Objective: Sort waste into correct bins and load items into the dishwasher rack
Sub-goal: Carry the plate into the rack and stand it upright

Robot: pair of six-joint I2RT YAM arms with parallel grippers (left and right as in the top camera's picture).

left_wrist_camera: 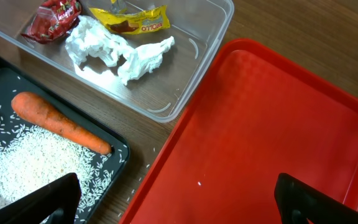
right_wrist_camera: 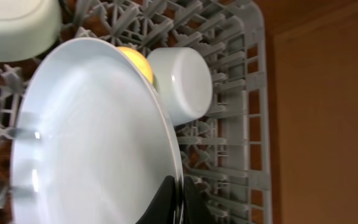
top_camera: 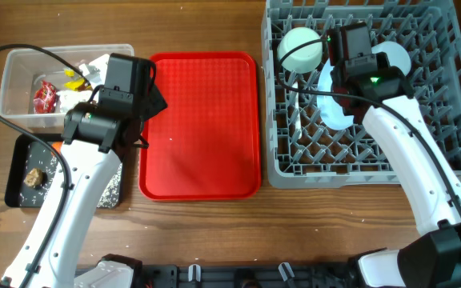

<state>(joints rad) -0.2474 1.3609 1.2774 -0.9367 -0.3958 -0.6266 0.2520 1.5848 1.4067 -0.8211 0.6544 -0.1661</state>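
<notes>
Setting: robotics lab bench staged as a kitchen clean-up. Evidence: white left arm (top_camera: 66, 208) and right arm (top_camera: 410, 156) mounted at a wood-grain table (top_camera: 214, 232), with grey dishwasher rack (top_camera: 450, 120) and red tray (top_camera: 202, 160) as props

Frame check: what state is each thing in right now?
left gripper: jaws open, empty.
right gripper: jaws shut on light blue plate rim.
light blue plate: on edge in dishwasher rack.
pale green bowl: in dishwasher rack.
clear tub: holds tissue, red wrapper, yellow wrapper.
black tray: holds carrot, rice.
</notes>
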